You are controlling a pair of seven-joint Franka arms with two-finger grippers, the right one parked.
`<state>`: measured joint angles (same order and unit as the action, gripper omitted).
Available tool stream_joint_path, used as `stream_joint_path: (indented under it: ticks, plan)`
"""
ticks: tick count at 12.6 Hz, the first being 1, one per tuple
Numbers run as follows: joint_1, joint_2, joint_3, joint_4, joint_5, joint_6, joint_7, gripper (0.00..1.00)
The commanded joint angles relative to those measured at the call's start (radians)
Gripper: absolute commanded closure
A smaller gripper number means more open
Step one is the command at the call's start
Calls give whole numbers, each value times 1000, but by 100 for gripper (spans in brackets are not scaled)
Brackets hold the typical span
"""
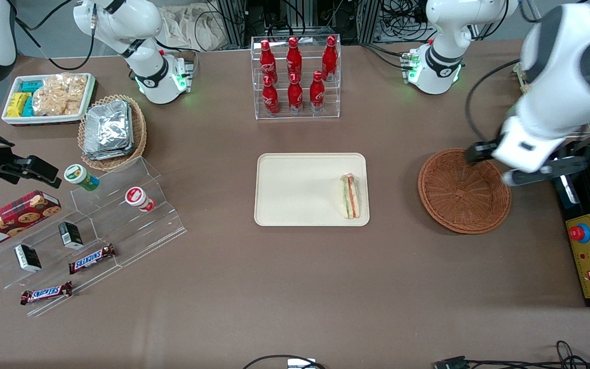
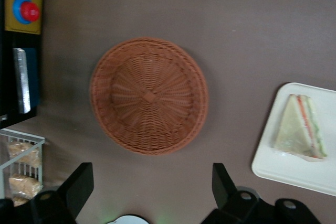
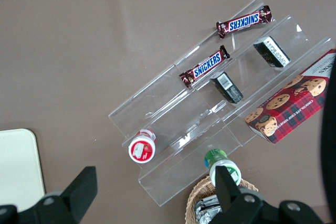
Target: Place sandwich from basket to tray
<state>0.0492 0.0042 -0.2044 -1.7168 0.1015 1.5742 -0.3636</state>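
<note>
A matt brown cloth-like tabletop (image 1: 295,287) carried a smooth, matt cream-beige rectangular plastic tray (image 1: 295,189). On it lay a triangular white-bread sandwich (image 1: 350,195) in glossy clear wrap. Nearby sat a round reddish-brown woven wicker basket (image 1: 463,190), its weave rough and ribbed. Above the basket hung the left arm's gripper (image 2: 149,192), its black jaws of matt plastic spread apart, on a glossy white-shelled arm (image 1: 556,87). A clear, shiny acrylic rack (image 1: 296,77) held glossy red bottles (image 1: 293,77).

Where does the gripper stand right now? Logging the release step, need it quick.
Left arm's gripper: open, holding nothing, above the round reddish-brown woven wicker basket.
</note>
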Motion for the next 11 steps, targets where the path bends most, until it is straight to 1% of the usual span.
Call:
stream_joint_path:
  ticks: [1, 3, 5, 9, 11]
  plan:
    - [-11, -111, 77, -142, -34, 64, 66, 0]
    - [-11, -179, 95, -219, -48, 114, 133, 0]
    - [-12, -181, 144, -190, -118, 107, 161, 0]
    - [-22, -156, 149, -80, -114, 9, 153, 0]
    - [-15, -156, 149, -76, -111, 6, 155, 0]
